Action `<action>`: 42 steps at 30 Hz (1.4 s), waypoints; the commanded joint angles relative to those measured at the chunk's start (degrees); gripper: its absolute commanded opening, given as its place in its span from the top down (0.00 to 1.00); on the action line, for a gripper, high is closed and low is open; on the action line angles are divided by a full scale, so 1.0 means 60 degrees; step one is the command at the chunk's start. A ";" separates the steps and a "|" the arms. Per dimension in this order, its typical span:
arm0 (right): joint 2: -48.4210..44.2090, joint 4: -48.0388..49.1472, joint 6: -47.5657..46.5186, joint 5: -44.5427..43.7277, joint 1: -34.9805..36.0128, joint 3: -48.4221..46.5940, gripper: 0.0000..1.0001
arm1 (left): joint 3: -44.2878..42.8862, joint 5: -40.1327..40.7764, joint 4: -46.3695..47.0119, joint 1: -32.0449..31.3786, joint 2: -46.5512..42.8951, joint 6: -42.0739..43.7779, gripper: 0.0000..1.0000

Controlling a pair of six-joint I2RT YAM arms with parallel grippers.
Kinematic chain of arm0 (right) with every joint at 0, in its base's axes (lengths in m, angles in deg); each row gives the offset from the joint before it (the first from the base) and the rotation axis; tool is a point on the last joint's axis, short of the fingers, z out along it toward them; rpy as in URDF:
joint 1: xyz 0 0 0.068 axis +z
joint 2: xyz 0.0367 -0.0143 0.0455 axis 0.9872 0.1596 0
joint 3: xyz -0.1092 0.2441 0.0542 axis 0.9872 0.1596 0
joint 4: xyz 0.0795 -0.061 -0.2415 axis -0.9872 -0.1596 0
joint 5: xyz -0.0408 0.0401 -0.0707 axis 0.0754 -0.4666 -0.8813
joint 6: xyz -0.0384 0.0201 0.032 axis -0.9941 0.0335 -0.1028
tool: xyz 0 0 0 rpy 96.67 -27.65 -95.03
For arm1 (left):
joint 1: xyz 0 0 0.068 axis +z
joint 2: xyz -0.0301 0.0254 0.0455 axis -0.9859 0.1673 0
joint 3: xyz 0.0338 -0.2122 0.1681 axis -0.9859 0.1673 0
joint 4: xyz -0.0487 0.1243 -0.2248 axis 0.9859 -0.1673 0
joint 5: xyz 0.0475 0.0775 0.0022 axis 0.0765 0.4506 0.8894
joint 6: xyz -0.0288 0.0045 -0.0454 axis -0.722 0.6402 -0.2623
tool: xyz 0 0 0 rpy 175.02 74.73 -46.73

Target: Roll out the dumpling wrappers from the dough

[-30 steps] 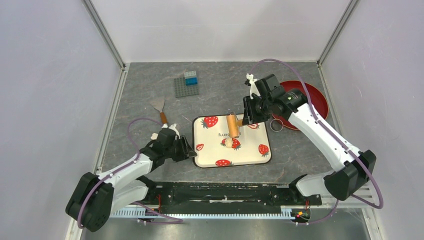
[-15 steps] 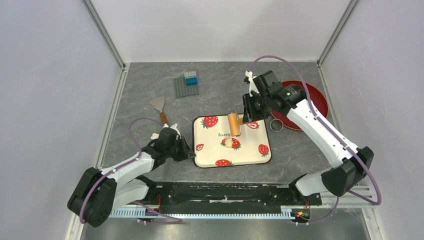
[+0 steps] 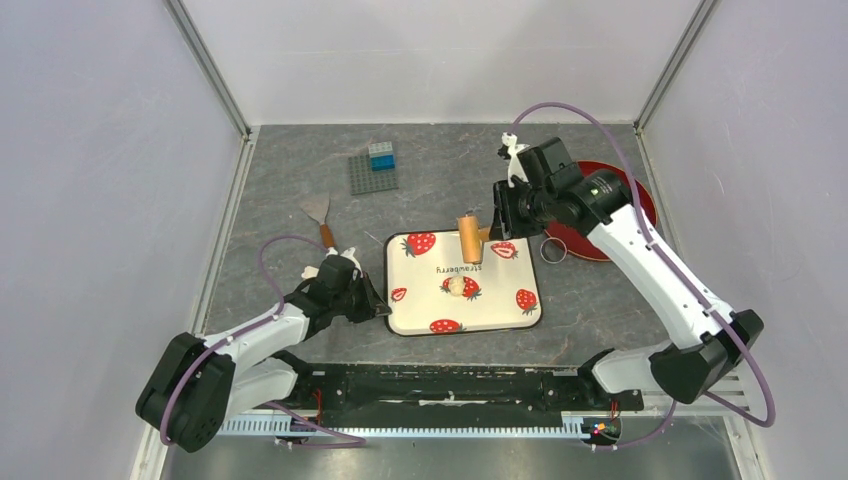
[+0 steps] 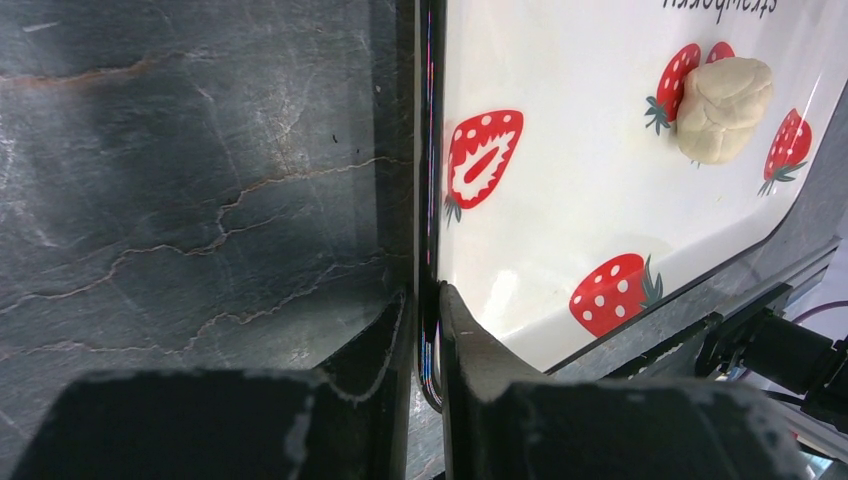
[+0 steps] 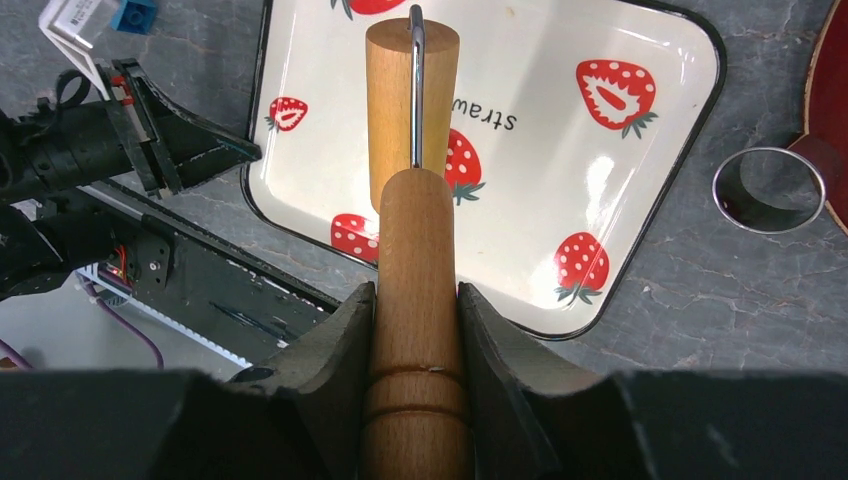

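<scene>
**Tray pinned at its rim, roller held short of the dough**

At the left, the near-left rim of the strawberry tray (image 3: pixel 420 296) is seen pinched by the left gripper (image 4: pixel 428 300). One finger is set outside the rim on the grey table (image 3: pixel 280 200) and the other inside on the enamel, with the jaws closed on the thin edge. The tray is judged to be steadied for rolling.

Near the middle of the tray, the dough (image 4: pixel 722 108) is found as a small pale lump, creased and unflattened, lying partly over a strawberry print. No dumpling wrappers are to be seen, so the rolling is judged not yet done. The lump is expected to be soft, light and somewhat tacky. It should be pressed from above by the barrel, not gripped, and eased off with care once it has been thinned.

Beyond the dough, towards the far edge of the tray, the wooden roller (image 3: pixel 468 240) is held well apart from the lump. Whether its barrel touches the tray cannot be told. Its handle is clamped between the jaws of the right gripper (image 5: pixel 415 300), as the right wrist view shows. The handle is stiff and smooth, so a firm hold there is judged right.

Further right, a metal ring (image 3: pixel 553 249) is seen on the table just beside the tray, and a red plate (image 3: pixel 632 192) behind it.
</scene>
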 commanded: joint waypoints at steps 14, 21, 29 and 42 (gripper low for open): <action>0.1883 -0.0430 -0.0413 0.0022 0.0380 -0.2022 1.00 | 0.0266 0.0587 -0.0925 0.0010 0.0333 -0.0028 0.91; 0.2778 -0.1142 -0.0632 -0.0330 0.0638 -0.3015 1.00 | 0.0250 0.0572 -0.0896 0.0012 0.0410 -0.0019 0.95; 0.3307 -0.1790 -0.0973 -0.0535 0.0673 -0.3374 1.00 | 0.0264 0.0565 -0.0867 0.0013 0.0429 -0.0041 0.98; 0.3781 -0.1782 -0.1002 -0.0768 0.1399 -0.2515 1.00 | 0.0271 0.0566 -0.0850 0.0010 0.0432 -0.0041 0.98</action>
